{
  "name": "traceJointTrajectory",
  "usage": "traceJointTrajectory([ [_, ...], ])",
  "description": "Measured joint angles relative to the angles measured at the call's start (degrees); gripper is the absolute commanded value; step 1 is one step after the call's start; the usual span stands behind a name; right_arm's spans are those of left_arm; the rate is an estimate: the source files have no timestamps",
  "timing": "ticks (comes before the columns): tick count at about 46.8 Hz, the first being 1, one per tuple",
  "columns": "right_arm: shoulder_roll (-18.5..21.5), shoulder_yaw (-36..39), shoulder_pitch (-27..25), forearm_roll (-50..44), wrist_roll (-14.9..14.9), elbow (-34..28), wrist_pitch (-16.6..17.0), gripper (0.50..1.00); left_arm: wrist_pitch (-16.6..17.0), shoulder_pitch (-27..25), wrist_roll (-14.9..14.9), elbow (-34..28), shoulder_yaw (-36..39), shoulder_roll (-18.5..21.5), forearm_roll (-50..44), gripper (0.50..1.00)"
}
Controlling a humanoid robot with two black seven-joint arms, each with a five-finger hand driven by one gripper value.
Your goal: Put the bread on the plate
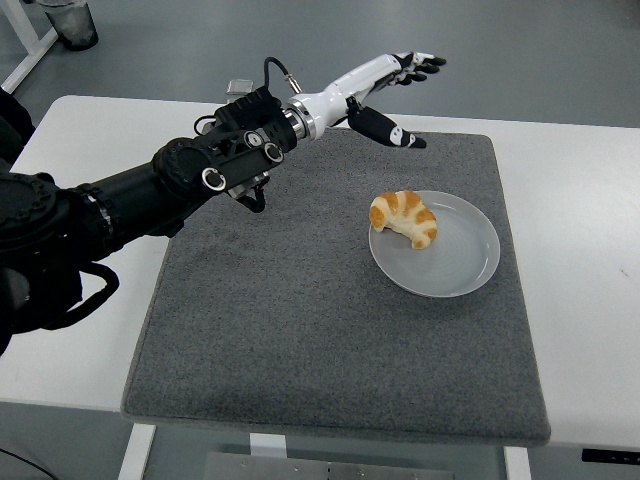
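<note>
A golden croissant-shaped bread (404, 217) lies on the left part of a round grey plate (460, 262), which sits on the grey mat (300, 320). My left hand (400, 95) is white with black fingertips. It hovers open, fingers spread, above the mat's far edge, up and away from the bread and not touching it. The right arm is not in view.
The grey mat covers the middle of the white table (590, 250). A dark bin (68, 22) stands on the floor beyond the table's far left corner. My left arm (200, 170) stretches across the mat's far left corner.
</note>
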Motion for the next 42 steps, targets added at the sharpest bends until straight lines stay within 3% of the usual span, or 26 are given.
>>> traceJointTrajectory([
  [10,0.0,0.06,0.05,0.42,0.0,-0.07,-0.04,0.952,-0.58,1.06,0.65,4.74,-7.02,0.13,-22.84,0.994],
  [16,0.0,0.16,0.1,0.54,0.0,-0.1,-0.1,0.952,-1.94,3.91,1.56,4.52,-8.56,3.38,-34.61,0.999],
  [22,0.0,0.25,0.07,0.6,0.0,-0.1,-0.07,0.954,-7.38,7.5,2.63,3.82,-13.41,7.03,-42.28,0.999],
  [31,0.0,0.28,0.01,0.62,0.0,-0.09,-0.03,0.952,-17.94,16.39,5.21,0.77,-23.38,11.59,-43.31,1.0],
  [38,0.0,0.34,-0.01,0.62,0.0,-0.09,-0.02,0.952,-27.22,20.68,5.46,0.73,-27.23,12.26,-43.32,1.0],
  [42,0.0,0.39,0.03,0.62,0.0,-0.09,-0.02,0.952,-29.01,21.92,5.46,0.94,-28.2,12.27,-43.39,1.0],
])
